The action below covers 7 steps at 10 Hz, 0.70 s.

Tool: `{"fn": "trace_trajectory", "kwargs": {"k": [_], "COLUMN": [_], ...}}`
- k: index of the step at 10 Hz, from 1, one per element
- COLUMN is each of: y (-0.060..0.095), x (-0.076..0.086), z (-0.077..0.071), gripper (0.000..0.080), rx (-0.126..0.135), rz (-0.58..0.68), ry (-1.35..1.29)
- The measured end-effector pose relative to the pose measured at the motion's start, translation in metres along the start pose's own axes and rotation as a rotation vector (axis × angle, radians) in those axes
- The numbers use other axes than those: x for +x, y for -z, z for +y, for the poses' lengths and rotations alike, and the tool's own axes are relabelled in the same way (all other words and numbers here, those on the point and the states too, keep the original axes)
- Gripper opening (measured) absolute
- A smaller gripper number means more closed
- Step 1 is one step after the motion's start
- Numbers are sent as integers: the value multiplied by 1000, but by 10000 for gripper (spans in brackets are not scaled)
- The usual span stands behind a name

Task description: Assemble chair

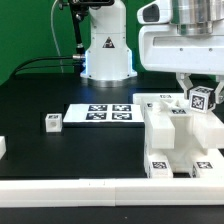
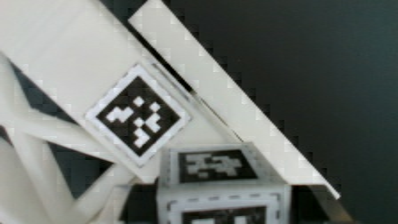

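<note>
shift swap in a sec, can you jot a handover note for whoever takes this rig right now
gripper: low over the chair assembly at the exterior view's right, fingers either side of a small tagged part; it grips the part.
chair assembly: partly built, beside the marker board.
loose tagged block: on the table at the exterior view's left, apart from everything.
left: probably seat the tagged part, then fetch the block.

Gripper points straight down — low (fingers closed on the part).
</note>
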<state>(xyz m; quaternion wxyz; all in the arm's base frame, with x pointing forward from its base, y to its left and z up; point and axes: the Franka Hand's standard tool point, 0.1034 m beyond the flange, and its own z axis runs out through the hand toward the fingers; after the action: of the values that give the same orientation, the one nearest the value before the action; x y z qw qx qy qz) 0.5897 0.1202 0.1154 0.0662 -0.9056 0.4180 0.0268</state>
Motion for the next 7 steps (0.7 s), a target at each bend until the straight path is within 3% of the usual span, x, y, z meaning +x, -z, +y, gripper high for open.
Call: {"fn": "trace_trajectory", "kwargs": {"k": [7], "y": [0], "x": [3], "z": [0], "gripper": [281], "rx": [22], "rz": [-8], "ry": [-483]}}
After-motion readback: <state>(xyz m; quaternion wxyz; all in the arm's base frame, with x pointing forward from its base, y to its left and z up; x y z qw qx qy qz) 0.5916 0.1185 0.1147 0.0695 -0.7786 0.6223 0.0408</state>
